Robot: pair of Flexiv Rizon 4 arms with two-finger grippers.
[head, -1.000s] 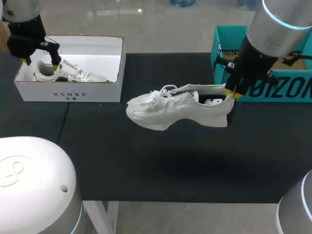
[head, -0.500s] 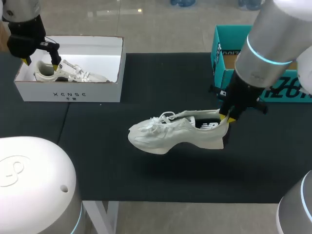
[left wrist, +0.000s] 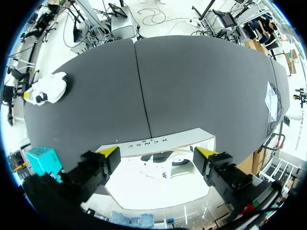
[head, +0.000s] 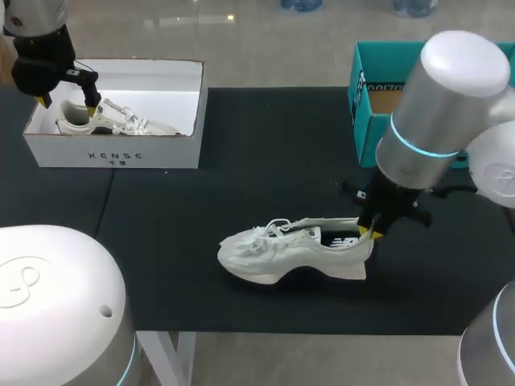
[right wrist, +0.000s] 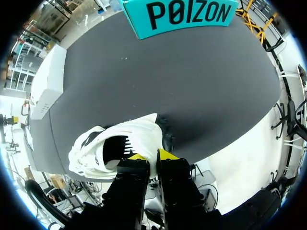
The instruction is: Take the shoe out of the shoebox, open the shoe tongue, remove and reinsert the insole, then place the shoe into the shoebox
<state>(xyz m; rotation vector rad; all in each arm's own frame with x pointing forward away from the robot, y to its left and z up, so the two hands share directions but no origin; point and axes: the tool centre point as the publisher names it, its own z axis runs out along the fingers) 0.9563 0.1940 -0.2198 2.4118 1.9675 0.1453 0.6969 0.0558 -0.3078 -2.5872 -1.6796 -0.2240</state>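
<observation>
On the right arm, the silver-grey cylindrical link (head: 434,121) was circled by a thin glowing cyan ring and topped by a smooth white rounded joint cover (head: 465,63). The black, blocky right end effector (right wrist: 151,155) carried two flat fingers ending in bright yellow wedge tips. The left end effector (left wrist: 158,152) was matte black as well, with boxy finger blocks and yellow triangular tips. A glossy white domed housing (head: 56,297) bore an embossed looped emblem, a small round hole and a cyan strip along its lower edge.
</observation>
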